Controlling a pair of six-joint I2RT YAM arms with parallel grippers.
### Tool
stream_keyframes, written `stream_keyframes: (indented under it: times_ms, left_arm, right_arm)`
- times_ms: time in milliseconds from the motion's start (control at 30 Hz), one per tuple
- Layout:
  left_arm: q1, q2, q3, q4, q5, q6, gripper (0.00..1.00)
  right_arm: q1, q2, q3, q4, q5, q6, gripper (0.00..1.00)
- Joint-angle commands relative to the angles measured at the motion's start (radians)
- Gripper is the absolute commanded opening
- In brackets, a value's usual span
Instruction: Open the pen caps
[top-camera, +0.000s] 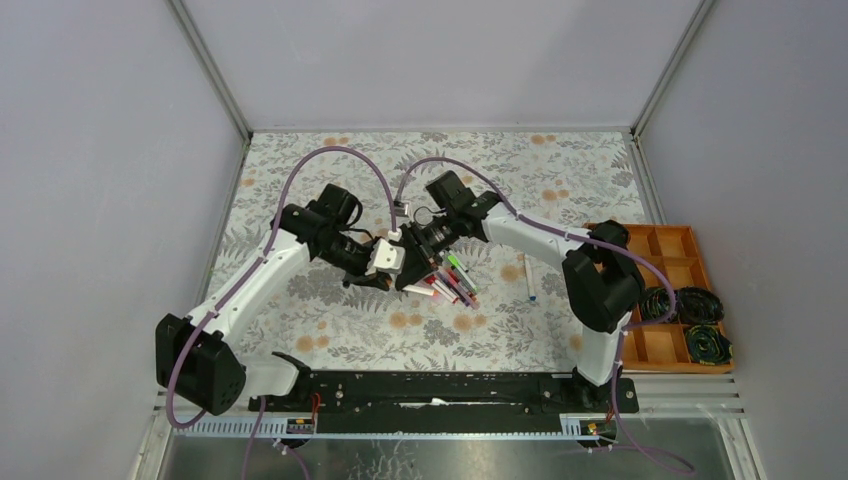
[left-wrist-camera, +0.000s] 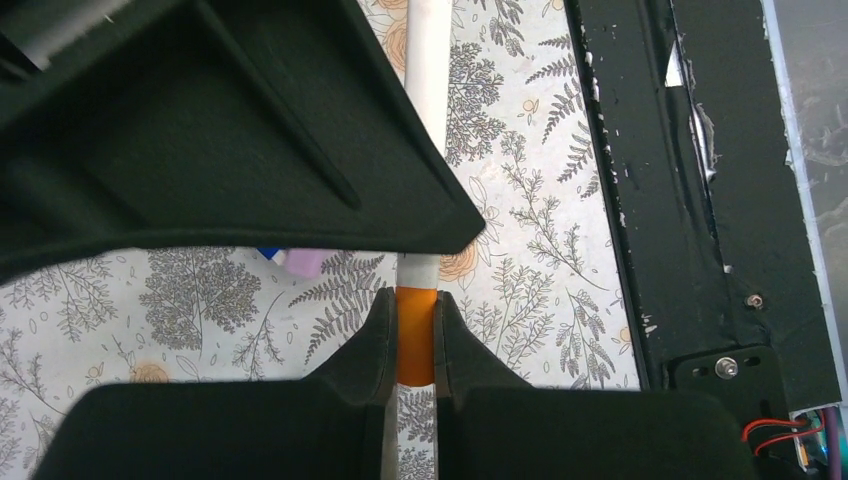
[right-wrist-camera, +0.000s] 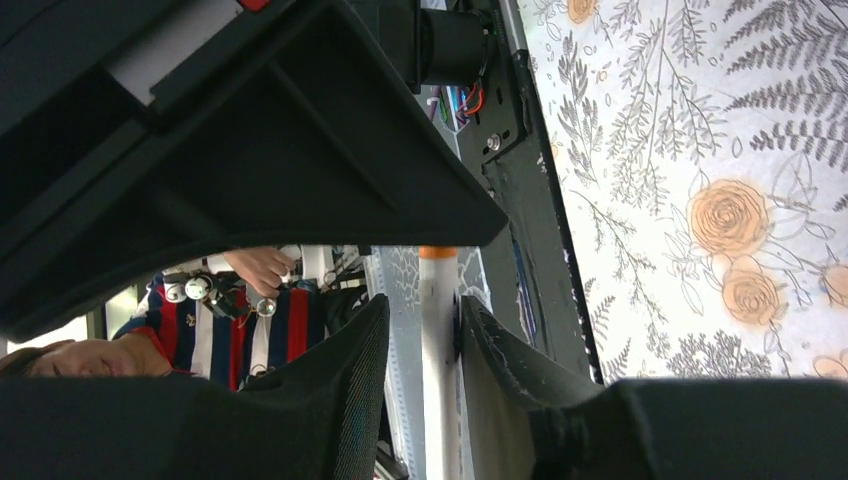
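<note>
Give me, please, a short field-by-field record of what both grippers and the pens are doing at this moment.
left gripper: shut on the orange cap
right gripper: partly open around the white barrel, apparently of the same pen
cap state: on, butting the barrel in the left wrist view
pen pile: lying on the table beside the meeting grippers
lone pen: blue-tipped, apart, further right
orange tray: at the table's right edge, dark coiled items inside
</note>
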Motion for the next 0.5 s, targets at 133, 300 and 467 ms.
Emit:
stream_keyframes:
  times_ms: [133, 300, 467]
  left_arm:
    - [-0.008, -0.002, 0.003, 0.039, -0.008, -0.01, 0.0]
    - [-0.007, -0.003, 0.007, 0.04, -0.053, -0.006, 0.0]
    - [0.026, 0.011, 0.02, 0.04, -0.182, 0.043, 0.0]
  right_arm:
    - [0.055, 0.018, -0.016, 0.103, -0.052, 0.077, 0.22]
    - [0.048, -0.016, -0.041, 0.037, -0.029, 0.025, 0.0]
    - [0.017, -0.1, -0.156, 0.038, 0.009, 0.025, 0.0]
